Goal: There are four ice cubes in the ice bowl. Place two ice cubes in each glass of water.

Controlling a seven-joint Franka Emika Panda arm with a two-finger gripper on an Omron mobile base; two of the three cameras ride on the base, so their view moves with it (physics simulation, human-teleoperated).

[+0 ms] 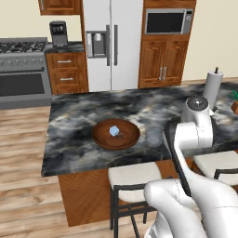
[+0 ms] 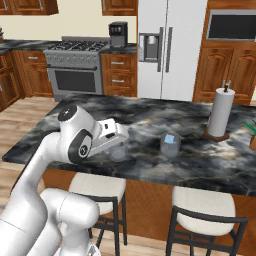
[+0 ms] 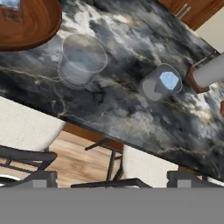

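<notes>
Hand view: the camera looks down over the edge of the dark marble counter (image 3: 131, 109). Two glasses of water stand on it. The nearer glass (image 3: 82, 60) lies just beside the rim of the ice bowl (image 3: 30, 26) and appears to hold water alone; the farther glass (image 3: 161, 84) stands apart from it, near the wooden base of the paper-towel roll (image 3: 208, 72), and carries a pale-blue ice cube (image 3: 169, 79) at its surface. Both glasses lie ahead of the gripper's finger tips (image 3: 111, 180), which sit at the bottom margin, spread to their widest with nothing between them. The tips are off the counter's edge, above the stools (image 3: 26, 127) and the wood floor.

Left base view: the ice bowl (image 1: 115, 135) rests near the front of the counter (image 1: 74, 116) with ice cubes (image 1: 114, 131) at its centre; their number cannot be told. One glass (image 1: 154, 138) stands just right of the bowl, close to the arm's wrist.

Right base view: the hand (image 2: 107, 135) hangs low over the counter's front edge, the first glass (image 2: 118, 150) directly beneath it and partly hidden; the second glass (image 2: 170, 144), with its cube, stands well to the right.
</notes>
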